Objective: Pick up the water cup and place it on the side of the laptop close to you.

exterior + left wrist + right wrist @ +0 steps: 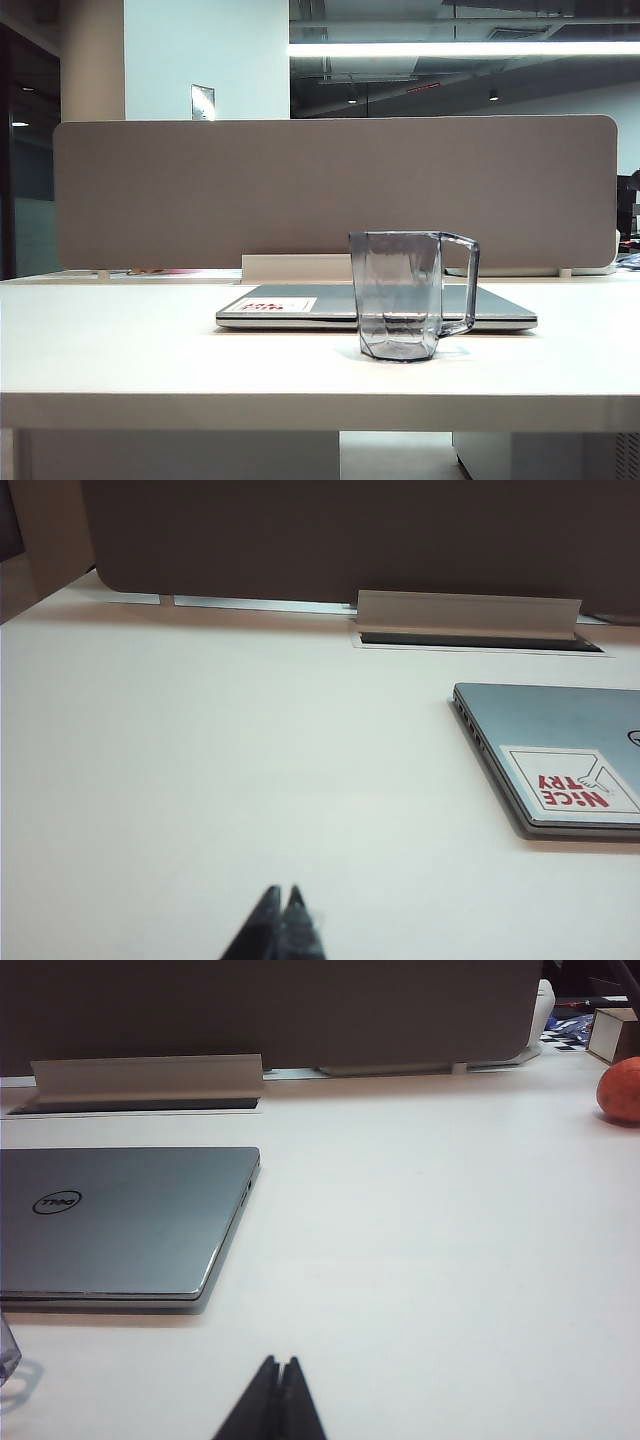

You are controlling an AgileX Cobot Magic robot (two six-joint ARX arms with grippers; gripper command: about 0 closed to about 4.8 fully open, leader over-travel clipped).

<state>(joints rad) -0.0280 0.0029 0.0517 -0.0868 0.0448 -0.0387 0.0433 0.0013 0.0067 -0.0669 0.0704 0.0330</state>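
**Both grippers shut & empty, cup sits on near side of laptop**

My left gripper (283, 905): fingertips pressed together, nothing betw. them, hovering low over bare white table (220, 780). Only the dark tips show in left wrist view.

My right gripper (279, 1375): same story, tips closed tight on nothing, above bare tabletop. Neither gripper shows in exterior view.

Outward from left gripper: laptop (560, 750) lies well apart from tips, lid closed, flat on table. White-and-red sticker (568, 778) on its lid corner (reads "NICE TRY", upside down from my wrist). Beyond laptop, a light-coloured cable flap (465, 612) raised over a slot at the table's far edge, then the grey-brown divider panel (350, 530).

Outward from right gripper: laptop's other end w/ round Dell logo (57, 1202) on lid. At frame edge, just a sliver of the water cup (6, 1352), close to laptop's near edge. Far off to the side, an orange round obj. (620, 1090), can't tell what it is.

Exterior view: water cup upright on table, on the camera side of laptop, overlapping its right half. Handle points right. Looks empty, though clear glass makes that hard to tell. Whether cup touches laptop edge: can't tell.
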